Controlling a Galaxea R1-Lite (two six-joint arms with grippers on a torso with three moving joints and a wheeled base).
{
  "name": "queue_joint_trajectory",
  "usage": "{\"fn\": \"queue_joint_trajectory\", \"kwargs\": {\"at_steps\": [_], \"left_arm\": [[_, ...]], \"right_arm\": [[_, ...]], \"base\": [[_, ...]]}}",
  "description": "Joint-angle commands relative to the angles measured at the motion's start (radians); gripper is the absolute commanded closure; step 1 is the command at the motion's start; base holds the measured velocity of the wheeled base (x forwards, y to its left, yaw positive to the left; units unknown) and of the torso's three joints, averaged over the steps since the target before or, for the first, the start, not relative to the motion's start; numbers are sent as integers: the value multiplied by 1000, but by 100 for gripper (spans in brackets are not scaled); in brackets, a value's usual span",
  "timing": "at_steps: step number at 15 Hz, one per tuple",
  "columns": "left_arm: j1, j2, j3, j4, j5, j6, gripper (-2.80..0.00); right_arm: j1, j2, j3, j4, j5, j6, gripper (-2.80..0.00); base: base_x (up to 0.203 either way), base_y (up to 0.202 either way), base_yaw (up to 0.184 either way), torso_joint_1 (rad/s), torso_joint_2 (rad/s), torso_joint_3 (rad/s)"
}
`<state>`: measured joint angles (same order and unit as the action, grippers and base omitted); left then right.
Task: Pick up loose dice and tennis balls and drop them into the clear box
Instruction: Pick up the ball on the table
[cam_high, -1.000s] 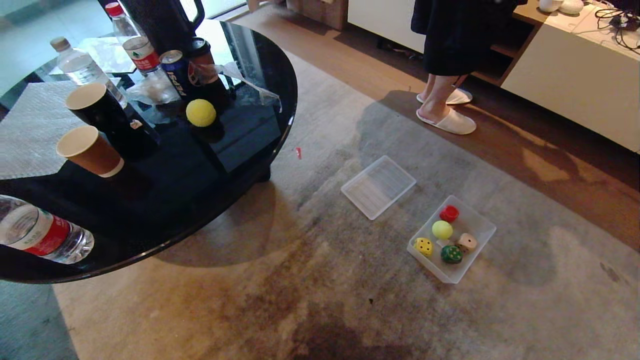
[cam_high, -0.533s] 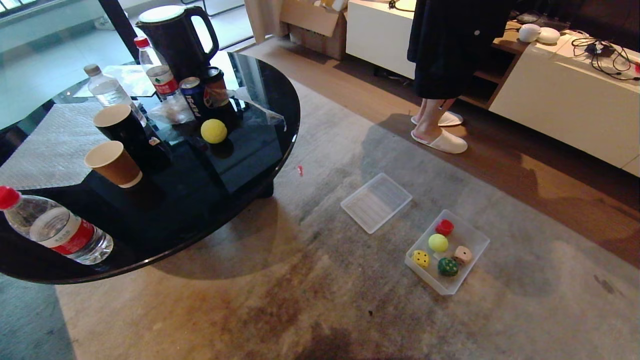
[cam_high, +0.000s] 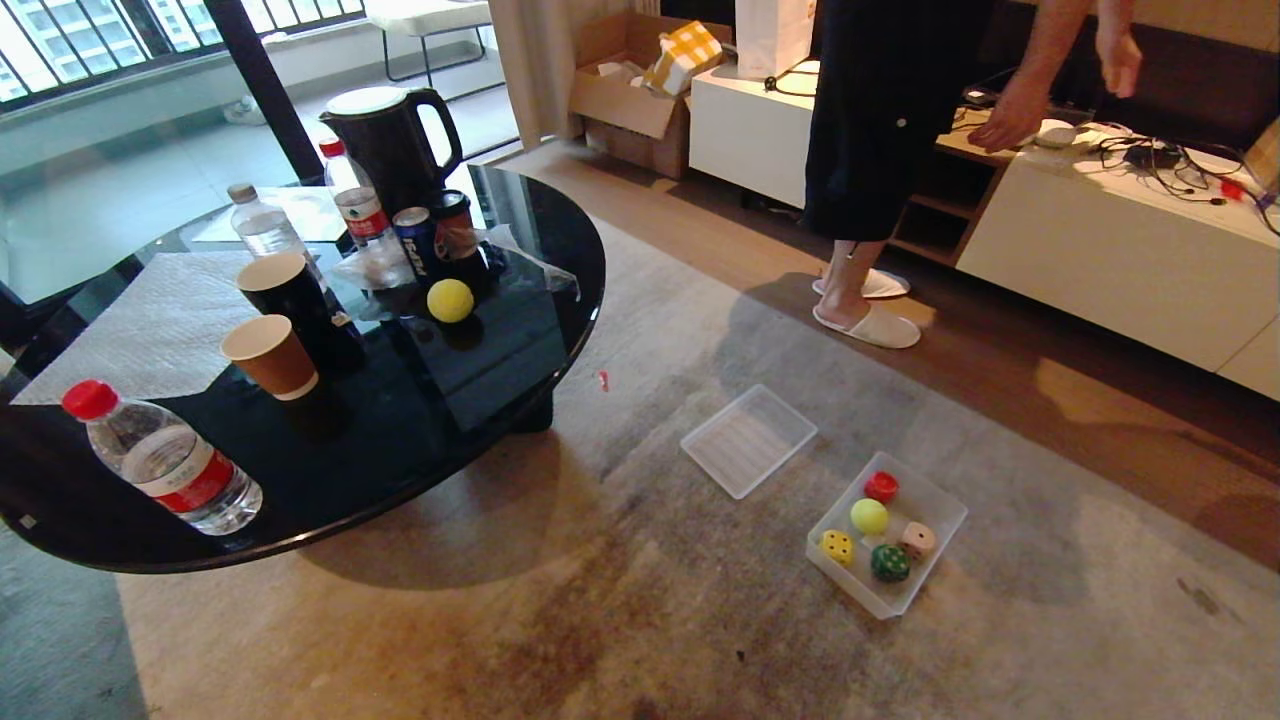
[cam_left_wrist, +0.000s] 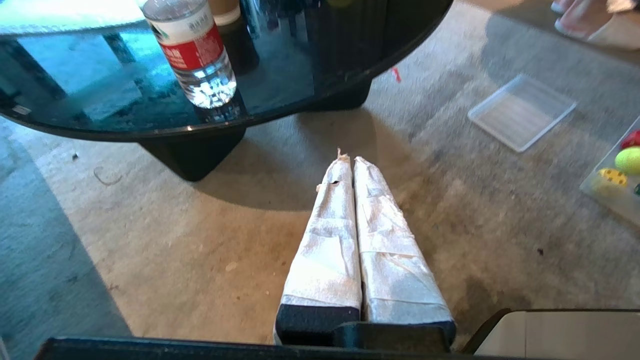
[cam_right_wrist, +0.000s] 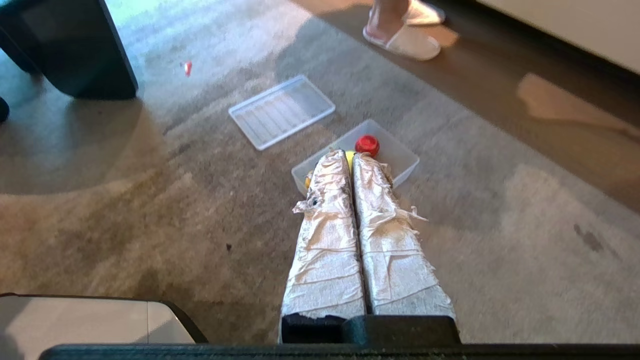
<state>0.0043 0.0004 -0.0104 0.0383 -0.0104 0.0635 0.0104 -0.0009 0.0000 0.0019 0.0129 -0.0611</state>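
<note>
The clear box (cam_high: 945, 508) sits on the rug at the right. It holds a red die (cam_high: 881, 487), a yellow die (cam_high: 837, 546), a dark green die (cam_high: 889, 563), a beige die (cam_high: 917, 540) and a tennis ball (cam_high: 869, 516). A second tennis ball (cam_high: 450, 300) lies on the black round table (cam_high: 480, 400). Neither arm shows in the head view. My left gripper (cam_left_wrist: 349, 160) is shut and empty above the rug near the table's edge. Shut and empty too, my right gripper (cam_right_wrist: 350, 156) hangs in front of the clear box (cam_right_wrist: 405, 157), hiding most of its contents; the red die (cam_right_wrist: 367, 145) shows.
The flat ribbed lid (cam_high: 748, 439) lies on the rug beside the box. The table carries paper cups (cam_high: 272, 357), water bottles (cam_high: 165, 462), cans (cam_high: 415, 243) and a kettle (cam_high: 385, 145). A person in slippers (cam_high: 868, 325) stands by a white cabinet (cam_high: 1120, 250).
The head view has tilted up: table, lid and box all slid down the picture and more of the room shows. The things themselves have not moved.
</note>
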Motion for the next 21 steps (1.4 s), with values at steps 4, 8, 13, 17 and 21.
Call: {"fn": "queue_joint_trajectory", "kwargs": {"at_steps": [4, 8, 13, 17, 21], "left_arm": [[0, 0, 0, 0, 6, -29, 0], [0, 0, 0, 0, 6, -28, 0], [0, 0, 0, 0, 6, -30, 0], [0, 0, 0, 0, 6, -27, 0], [0, 0, 0, -1, 9, -30, 0]], "right_arm": [[0, 2, 0, 3, 1, 0, 0], [0, 2, 0, 0, 1, -2, 0], [0, 1, 2, -1, 0, 1, 0], [0, 1, 2, -2, -1, 10, 0], [0, 2, 0, 0, -3, 4, 0]], "base": [[0, 0, 0, 3, 3, 204], [0, 0, 0, 0, 3, 202], [0, 0, 0, 4, 1, 204], [0, 0, 0, 3, -2, 207], [0, 0, 0, 3, 1, 116]]}}
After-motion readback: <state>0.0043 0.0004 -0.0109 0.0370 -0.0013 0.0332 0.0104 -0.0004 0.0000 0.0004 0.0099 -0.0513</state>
